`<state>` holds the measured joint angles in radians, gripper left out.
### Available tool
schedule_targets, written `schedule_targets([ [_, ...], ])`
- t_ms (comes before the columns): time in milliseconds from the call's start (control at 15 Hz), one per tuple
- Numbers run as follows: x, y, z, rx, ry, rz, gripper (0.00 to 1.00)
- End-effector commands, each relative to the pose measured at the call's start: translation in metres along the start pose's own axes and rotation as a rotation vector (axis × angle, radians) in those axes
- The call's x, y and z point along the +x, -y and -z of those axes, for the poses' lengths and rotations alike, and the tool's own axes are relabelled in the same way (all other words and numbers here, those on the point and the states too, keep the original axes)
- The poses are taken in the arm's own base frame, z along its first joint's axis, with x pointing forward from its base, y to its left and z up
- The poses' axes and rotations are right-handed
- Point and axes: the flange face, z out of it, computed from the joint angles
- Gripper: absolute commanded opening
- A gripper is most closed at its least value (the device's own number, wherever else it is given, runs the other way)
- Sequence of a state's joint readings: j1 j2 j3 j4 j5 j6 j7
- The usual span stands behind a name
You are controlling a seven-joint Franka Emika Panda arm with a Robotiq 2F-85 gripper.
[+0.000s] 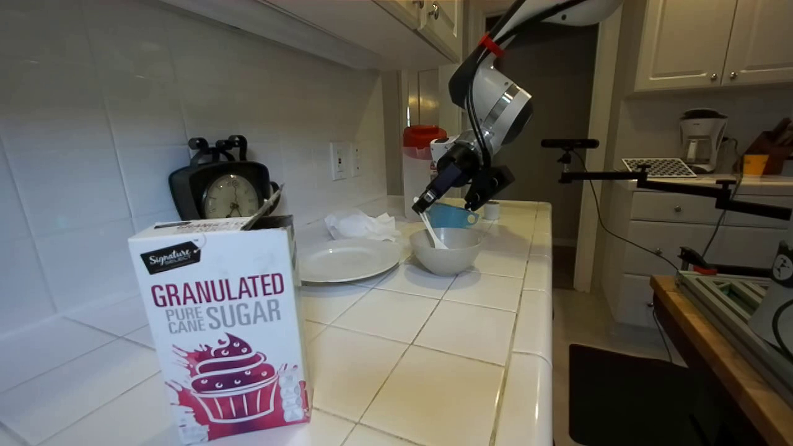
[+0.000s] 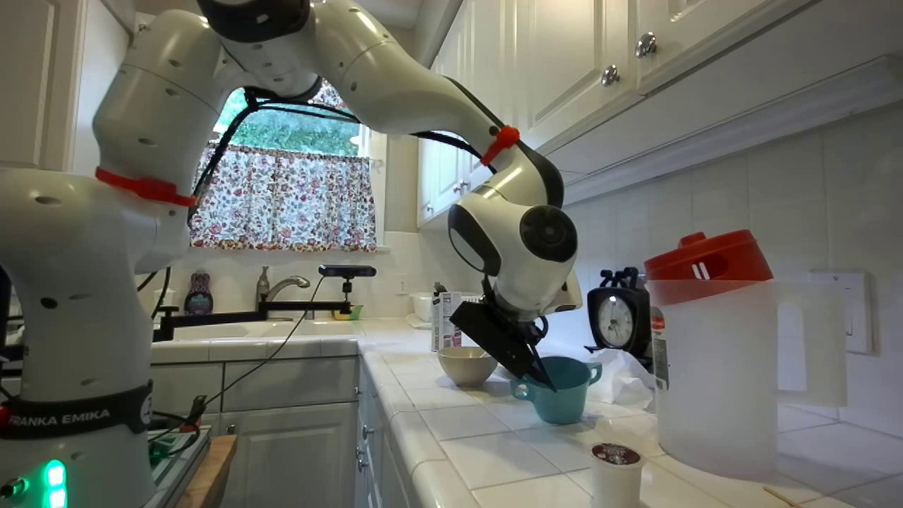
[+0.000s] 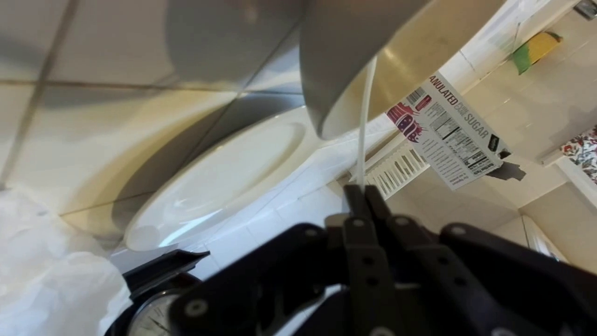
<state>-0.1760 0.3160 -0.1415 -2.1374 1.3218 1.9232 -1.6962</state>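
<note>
The white utensil (image 3: 363, 121) is in my grip, out over the tiled counter (image 1: 452, 378). On that counter stand the red-lidded pitcher (image 2: 712, 374) and, well apart from it, the sugar box (image 1: 223, 297), with a white plate (image 1: 347, 260) lying flat between the two. I have the gripper (image 3: 365, 190) angled downward close to the pale bowl (image 1: 445, 263); a teal cup (image 2: 561, 398) stands near that bowl, and a small dark-topped pod (image 2: 616, 480) sits near the pitcher. My slim fingertips (image 3: 353, 198) pinch the utensil's upper end, and its thin shaft slants down inside the bowl (its lower tip I can't make out clearly).
</note>
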Motion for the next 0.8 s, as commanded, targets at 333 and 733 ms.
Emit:
schedule_targets([
  [333,-0.012,-0.0028,-0.0006,0.035,0.0,0.018,0.01],
  [733,-0.0105,-0.002,0.0004,0.03,0.007,0.017,0.01],
])
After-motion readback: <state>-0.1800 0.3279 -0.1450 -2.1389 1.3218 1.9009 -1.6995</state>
